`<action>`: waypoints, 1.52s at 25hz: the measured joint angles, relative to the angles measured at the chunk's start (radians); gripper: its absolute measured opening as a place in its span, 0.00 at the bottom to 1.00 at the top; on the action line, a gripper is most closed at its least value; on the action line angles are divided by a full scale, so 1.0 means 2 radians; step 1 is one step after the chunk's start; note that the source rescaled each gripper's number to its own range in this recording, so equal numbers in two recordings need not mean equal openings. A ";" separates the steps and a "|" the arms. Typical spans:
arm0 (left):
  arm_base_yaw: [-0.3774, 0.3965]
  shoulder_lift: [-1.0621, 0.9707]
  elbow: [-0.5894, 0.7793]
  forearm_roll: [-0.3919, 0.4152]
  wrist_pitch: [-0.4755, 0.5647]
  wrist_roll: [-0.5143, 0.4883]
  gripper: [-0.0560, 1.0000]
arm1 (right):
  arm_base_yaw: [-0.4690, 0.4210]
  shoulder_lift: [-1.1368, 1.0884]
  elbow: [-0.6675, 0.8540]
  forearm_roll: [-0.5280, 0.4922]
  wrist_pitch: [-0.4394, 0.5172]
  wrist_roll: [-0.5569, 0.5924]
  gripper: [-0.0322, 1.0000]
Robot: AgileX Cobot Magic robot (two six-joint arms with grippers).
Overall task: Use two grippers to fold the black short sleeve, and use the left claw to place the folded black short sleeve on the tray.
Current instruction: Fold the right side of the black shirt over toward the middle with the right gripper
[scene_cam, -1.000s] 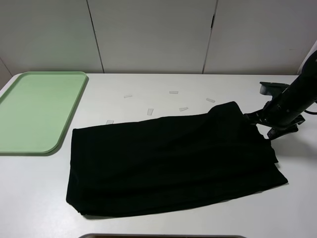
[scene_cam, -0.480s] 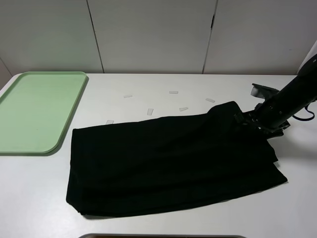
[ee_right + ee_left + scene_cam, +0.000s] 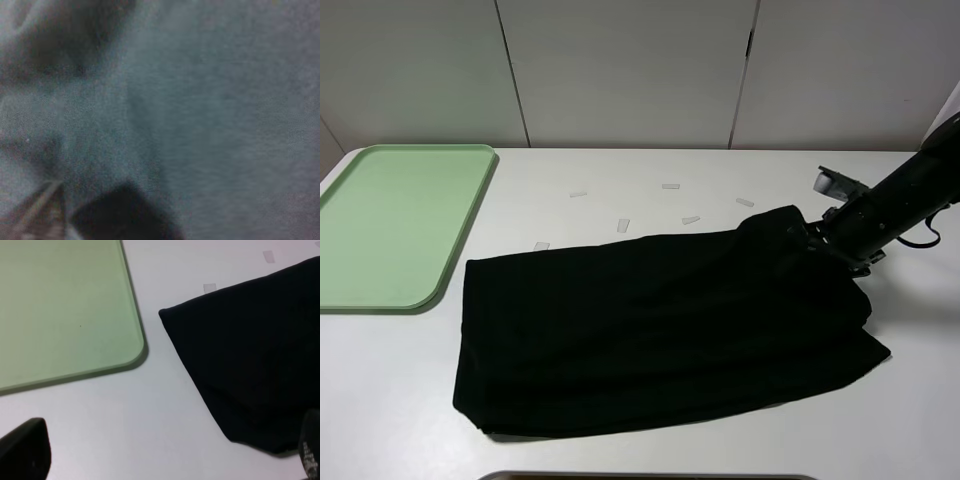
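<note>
The black short sleeve lies spread as a wide flat band across the middle of the white table. My right gripper sits low at the shirt's far right corner, against the cloth; its fingers are hidden. The right wrist view is filled by blurred dark cloth. My left gripper is open and empty, its two fingertips wide apart above bare table near the shirt's left end. It does not show in the exterior high view. The mint-green tray lies at the far left, also in the left wrist view.
Several small white tape strips lie on the table beyond the shirt; some show in the left wrist view. White wall panels stand behind the table. A dark edge shows at the bottom of the exterior high view.
My right arm has moved left onto the shirt's far right corner. The shirt's near right corner has drawn in to the left and a little farther from the camera.
</note>
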 joint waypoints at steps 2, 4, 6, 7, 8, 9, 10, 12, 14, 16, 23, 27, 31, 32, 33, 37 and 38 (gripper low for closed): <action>0.000 0.000 0.000 0.000 0.000 0.000 1.00 | 0.000 0.000 0.000 0.000 -0.001 0.003 0.59; 0.000 0.000 0.000 0.000 0.000 0.000 1.00 | 0.000 0.000 0.000 -0.003 -0.011 0.010 0.29; 0.000 0.000 0.000 0.000 0.000 0.000 1.00 | 0.000 0.000 0.000 -0.010 -0.023 0.019 0.09; 0.000 0.000 0.000 0.000 0.000 0.000 1.00 | 0.000 0.000 0.000 -0.010 -0.023 0.019 0.09; 0.000 0.000 0.000 0.000 0.000 0.000 1.00 | 0.000 0.000 0.000 -0.014 -0.026 0.022 0.10; 0.000 0.000 0.000 0.000 0.000 0.000 1.00 | 0.000 0.000 0.000 -0.020 -0.030 0.025 0.10; 0.000 0.000 0.000 0.000 0.000 0.000 1.00 | 0.000 0.000 0.000 -0.026 -0.034 0.029 0.10; 0.000 0.000 0.000 0.000 0.000 0.000 1.00 | 0.002 0.000 0.000 -0.048 -0.042 0.043 0.10; 0.000 0.000 0.000 0.000 0.000 0.000 1.00 | 0.007 -0.005 0.000 -0.111 -0.058 0.097 0.10; 0.000 0.000 0.000 0.000 0.000 0.000 1.00 | 0.014 -0.020 0.000 -0.174 -0.074 0.154 0.10; 0.000 0.000 0.000 0.000 0.000 0.000 1.00 | 0.042 -0.077 0.000 -0.300 -0.107 0.312 0.10; 0.000 0.000 0.000 0.000 0.000 0.000 1.00 | 0.052 -0.079 0.000 -0.315 -0.110 0.331 0.10; 0.000 0.000 0.000 0.000 0.000 0.000 1.00 | 0.079 -0.079 0.000 -0.366 -0.109 0.389 0.10; 0.000 0.000 0.000 0.000 0.000 0.000 1.00 | 0.079 -0.079 0.000 -0.366 -0.109 0.389 0.10; 0.000 0.000 0.000 0.000 0.000 0.000 1.00 | 0.084 -0.079 0.000 -0.372 -0.107 0.401 0.10; 0.000 0.000 0.000 0.000 0.000 0.000 1.00 | 0.120 -0.079 0.000 -0.398 -0.095 0.449 0.10; 0.000 0.000 0.000 0.000 0.000 0.000 1.00 | 0.133 -0.080 0.000 -0.403 -0.091 0.460 0.10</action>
